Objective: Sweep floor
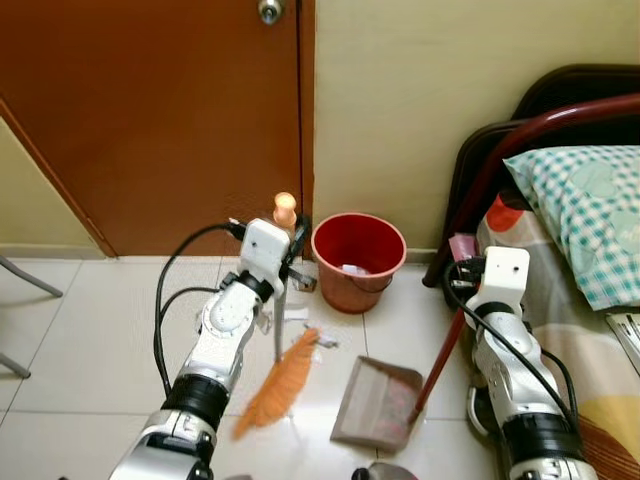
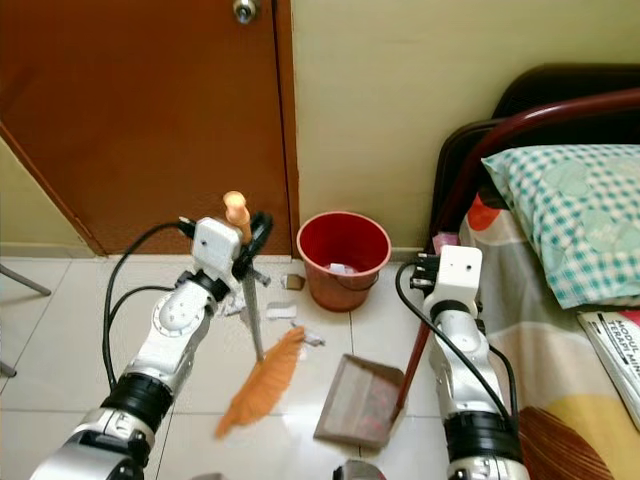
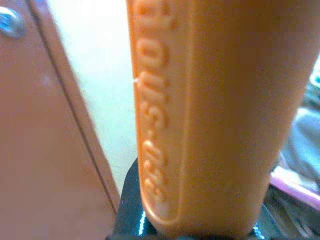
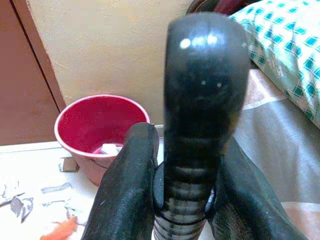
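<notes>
By the door, left gripper (image 1: 285,250) clamped on broom (image 1: 279,385) handle, bristles at 6 o'clock from bucket (image 1: 358,259); right gripper (image 4: 187,165) clasping dustpan (image 1: 378,403) handle at 5 o'clock.

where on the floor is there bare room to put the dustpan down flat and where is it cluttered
Bare tile lies left of the left gripper and broom, toward the door. Tile just right of the red bucket, before the bed, also looks bare. Paper scraps crowd the space between broom, bucket and dustpan, which the right gripper holds.
</notes>
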`<state>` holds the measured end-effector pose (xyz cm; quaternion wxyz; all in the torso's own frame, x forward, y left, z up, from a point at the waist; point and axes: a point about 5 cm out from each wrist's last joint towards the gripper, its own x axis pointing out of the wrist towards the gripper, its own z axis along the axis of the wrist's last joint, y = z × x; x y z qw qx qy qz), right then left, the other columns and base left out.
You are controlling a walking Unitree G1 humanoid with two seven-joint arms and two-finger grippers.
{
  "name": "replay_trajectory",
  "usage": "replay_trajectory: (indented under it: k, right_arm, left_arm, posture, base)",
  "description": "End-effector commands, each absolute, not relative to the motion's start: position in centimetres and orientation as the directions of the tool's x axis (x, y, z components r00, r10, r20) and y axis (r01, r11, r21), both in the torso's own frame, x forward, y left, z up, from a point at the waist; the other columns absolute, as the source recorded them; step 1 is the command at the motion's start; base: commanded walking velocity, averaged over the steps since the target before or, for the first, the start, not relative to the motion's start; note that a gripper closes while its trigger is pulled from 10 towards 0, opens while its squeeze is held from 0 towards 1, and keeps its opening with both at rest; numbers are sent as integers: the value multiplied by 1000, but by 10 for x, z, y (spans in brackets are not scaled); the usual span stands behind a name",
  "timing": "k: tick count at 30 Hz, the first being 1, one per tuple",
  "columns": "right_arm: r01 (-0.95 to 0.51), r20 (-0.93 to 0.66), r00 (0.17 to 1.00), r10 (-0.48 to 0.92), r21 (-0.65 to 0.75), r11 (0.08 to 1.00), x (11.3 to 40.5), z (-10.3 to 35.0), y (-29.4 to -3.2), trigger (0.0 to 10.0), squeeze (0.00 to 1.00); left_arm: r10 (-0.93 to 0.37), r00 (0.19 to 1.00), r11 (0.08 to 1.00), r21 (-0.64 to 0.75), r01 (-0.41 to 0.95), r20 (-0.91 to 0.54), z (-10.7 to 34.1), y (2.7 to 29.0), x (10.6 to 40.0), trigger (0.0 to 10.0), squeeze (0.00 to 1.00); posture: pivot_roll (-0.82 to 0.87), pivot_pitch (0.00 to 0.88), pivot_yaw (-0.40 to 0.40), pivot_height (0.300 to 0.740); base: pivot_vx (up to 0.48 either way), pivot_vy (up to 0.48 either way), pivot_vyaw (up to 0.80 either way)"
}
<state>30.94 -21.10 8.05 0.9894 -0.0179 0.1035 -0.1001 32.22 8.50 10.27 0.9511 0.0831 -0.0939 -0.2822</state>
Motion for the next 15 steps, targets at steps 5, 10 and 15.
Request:
replay_trajectory:
  k: [5, 10, 15]
  right_arm:
    - [200, -187, 961, -203, -38, 979, 314, 84, -208, 10000, 0]
    - [192, -191, 962, -196, -40, 981, 314, 83, -206, 10000, 0]
    - [200, -188, 961, -205, -49, 979, 315, 83, -212, 10000, 0]
  left_arm:
    - [-653, 755, 753, 158, 638, 64, 85, 69, 306, 10000, 0]
    - [-739, 671, 673, 125, 729, 67, 82, 52, 289, 10000, 0]
    - [-754, 640, 650, 31, 759, 149, 95, 33, 276, 10000, 0]
  posture:
    - [-39, 138, 14, 740]
    - [-20, 141, 11, 740]
    - [-17, 133, 3, 740]
  base:
    - [0, 0, 0]
    - [0, 0, 0]
    - [0, 0, 0]
